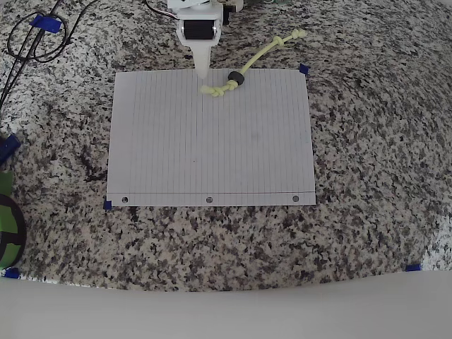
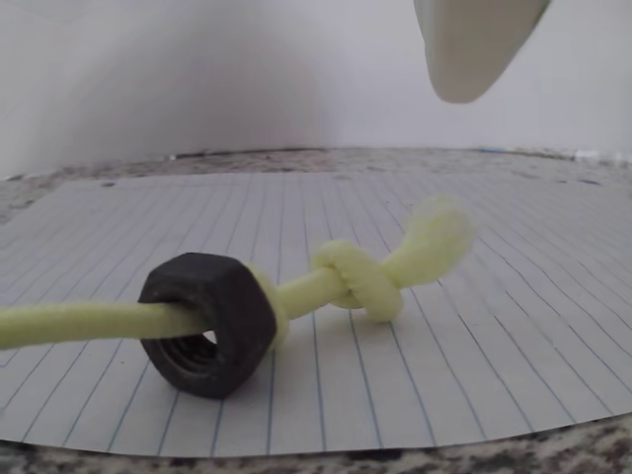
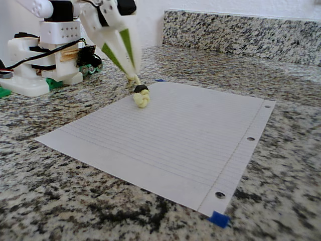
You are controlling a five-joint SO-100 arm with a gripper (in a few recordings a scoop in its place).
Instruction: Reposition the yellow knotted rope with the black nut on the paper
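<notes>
The yellow knotted rope (image 1: 258,58) curves from the granite above the paper's top right corner down onto the paper (image 1: 212,148). Its near knot (image 1: 215,90) lies on the sheet's top edge, with the black nut (image 1: 235,79) threaded on the cord beside it. The other knotted end (image 1: 289,37) rests off the paper. My white gripper (image 1: 201,70) points down just left of the knot, shut and empty, its tips a little above the sheet. In the wrist view the nut (image 2: 207,321) and knot (image 2: 360,286) lie below a fingertip (image 2: 474,54). In the fixed view the gripper (image 3: 133,75) hangs just above the nut (image 3: 141,89).
Speckled granite counter surrounds the taped sheet. Black cables (image 1: 35,39) loop at the top left, and a green and black object (image 1: 7,226) sits at the left edge. The arm's base (image 3: 45,60) stands behind the paper, with a granite backsplash (image 3: 241,30) beyond.
</notes>
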